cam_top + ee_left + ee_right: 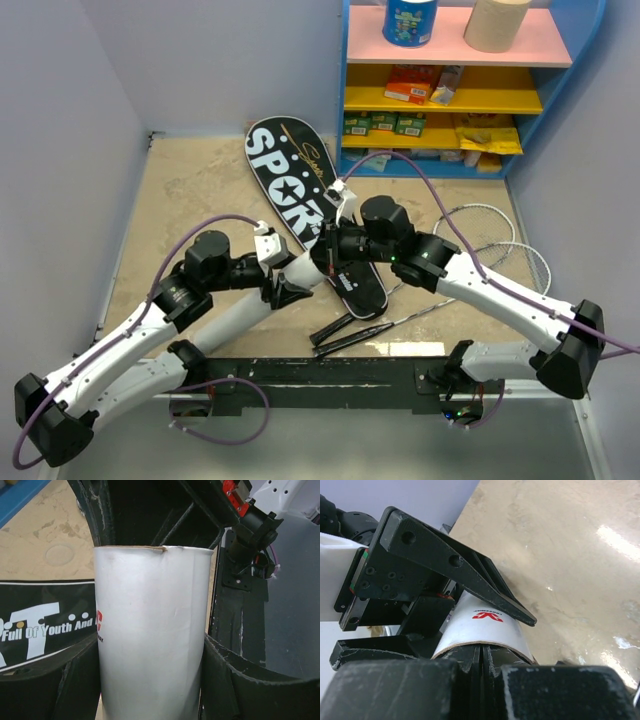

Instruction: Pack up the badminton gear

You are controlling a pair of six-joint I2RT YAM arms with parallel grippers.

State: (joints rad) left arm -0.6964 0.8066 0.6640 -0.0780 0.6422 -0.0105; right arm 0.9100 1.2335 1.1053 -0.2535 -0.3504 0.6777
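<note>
The left gripper clamps the long white cardboard tube above the sandy desk, beside the black racket-shaped bag lettered SPORT. The right gripper, fingers pressed together, sits at the tube's end.

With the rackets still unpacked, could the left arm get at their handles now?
Probably not yet: the left gripper is shut on the white tube, though the handles lie uncovered nearby.
</note>
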